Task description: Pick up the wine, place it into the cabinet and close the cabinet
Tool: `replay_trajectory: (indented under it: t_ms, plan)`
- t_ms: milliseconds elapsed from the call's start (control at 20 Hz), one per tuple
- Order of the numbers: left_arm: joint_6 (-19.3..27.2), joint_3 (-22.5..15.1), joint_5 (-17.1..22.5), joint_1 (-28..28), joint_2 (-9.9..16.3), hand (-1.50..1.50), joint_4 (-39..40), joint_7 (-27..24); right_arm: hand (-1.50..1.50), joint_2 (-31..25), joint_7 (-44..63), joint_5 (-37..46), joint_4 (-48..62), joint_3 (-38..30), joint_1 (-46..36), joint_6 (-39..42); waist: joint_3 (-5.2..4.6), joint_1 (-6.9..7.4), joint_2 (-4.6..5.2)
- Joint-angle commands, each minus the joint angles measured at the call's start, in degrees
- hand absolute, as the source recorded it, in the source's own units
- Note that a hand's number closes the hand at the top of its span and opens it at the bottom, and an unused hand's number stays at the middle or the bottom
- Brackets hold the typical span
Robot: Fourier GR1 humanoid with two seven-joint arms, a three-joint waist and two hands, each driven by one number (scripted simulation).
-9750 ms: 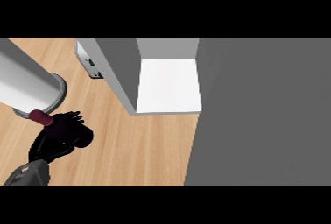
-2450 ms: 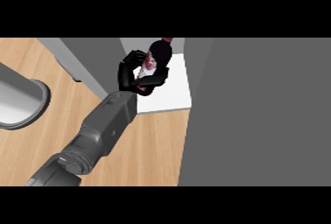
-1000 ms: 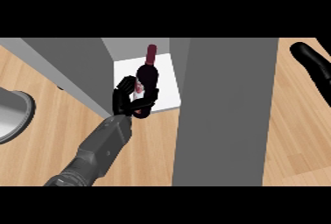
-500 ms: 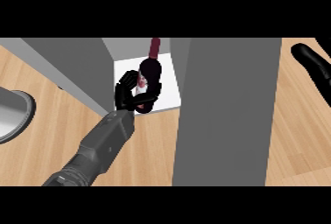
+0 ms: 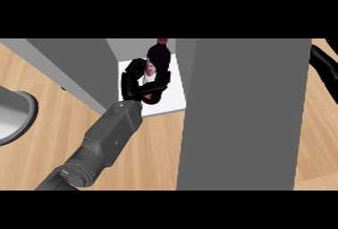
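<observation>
From the head view, we saw the left robot hand (image 5: 142, 85) curled round the wine (image 5: 157, 56). It had hold of the dark bottle near its lower part. The wine was inside the open cabinet (image 5: 244, 112), over the white shelf (image 5: 168, 105). Its top pointed away from us, toward the back of the cabinet. We could not tell if the bottle touched the shelf or hung just above it.

The grey door (image 5: 73, 71) stood open on the right side of the cabinet. A round metal thing (image 5: 13, 116) sat on the wooden floor (image 5: 40, 152) at the left edge.

The right robot hand (image 5: 325, 67) showed at the far right, on the other side of the cabinet. Only a dark part of it showed, so we could not tell if it was open or closed.

We thought the bottle might tip over if the hand let go while it leaned. The arm was close to the cabinet's left wall, so it might bump it on the way out.
</observation>
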Motion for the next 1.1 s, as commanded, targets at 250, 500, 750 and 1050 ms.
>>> replay_trajectory:
  t_ms: [250, 500, 750, 1050]
  plan:
    - [1.93, -0.23, 1.05, -4.87, 0.0, 1.5, 1.85, 3.53, -1.5, -0.09, -0.97, -0.05, -1.51, -0.29, 1.94, 0.7, 0.01, 0.86, 0.22]
    - [2.77, 0.97, 1.91, -6.36, 0.0, 1.5, 3.87, 5.48, -1.5, -1.27, -0.59, -2.28, -1.76, -2.43, 2.79, 1.88, 0.1, 0.76, 0.51]
    - [3.57, 2.46, 2.65, -10.1, 0.95, 1.5, 4.87, 7.07, -1.5, -0.71, -1.26, -1.34, -1.01, -1.65, 2.7, 1.97, 0.05, 1.51, 0.83]
    - [9.53, -4.39, -4.58, -10.48, 2.47, 1.5, 9.1, 5.29, -1.5, -0.7, -1.12, -2.25, -0.82, -2.61, 1.04, 1.53, 0.17, 0.79, 1.04]
